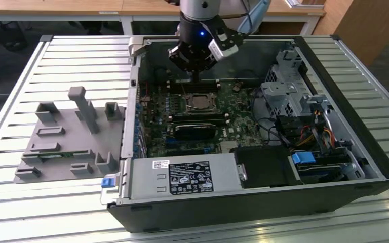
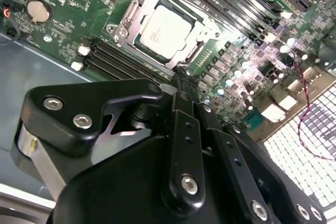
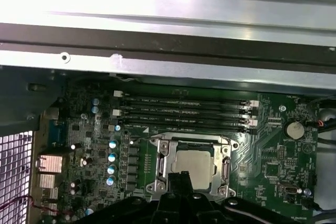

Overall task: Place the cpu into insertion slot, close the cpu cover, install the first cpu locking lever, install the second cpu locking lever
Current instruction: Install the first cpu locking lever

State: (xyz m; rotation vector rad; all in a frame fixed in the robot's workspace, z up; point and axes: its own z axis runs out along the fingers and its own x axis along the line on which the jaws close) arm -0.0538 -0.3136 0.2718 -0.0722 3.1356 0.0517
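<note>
Looking through the exterior view, I see the slatted metal table (image 1: 18,66) carrying the open computer case (image 1: 248,207) toward its edge at the exterior view's right. A grey fixture block (image 1: 59,147) sits beside the case, toward the opposite edge. The green motherboard (image 3: 268,145) lies flat on the case floor. The claw (image 1: 196,77) hangs over it near the case's far wall, above the long black memory slots (image 3: 184,111) and just beside the socket. In both wrist views its tips look pressed together with nothing between them.

The cpu cover (image 3: 163,158) is a thin silver frame with a square window, and it looks to be lying down flat around the chip. I judge it to be springy sheet metal that bends easily, best pushed near its free edge rather than at the hinge. I cannot tell whether the locking levers are latched.

The insertion slot (image 2: 149,50) shows as a dark margin under that frame. Its contacts are delicate, I would guess.

The cpu (image 2: 167,27) sits in the slot, a small flat square with a dull silver-grey top. It should be light, stiff and smooth-faced, so slippery to pinch. Its underside is fragile, so I would hold it only by opposite edges.
</note>
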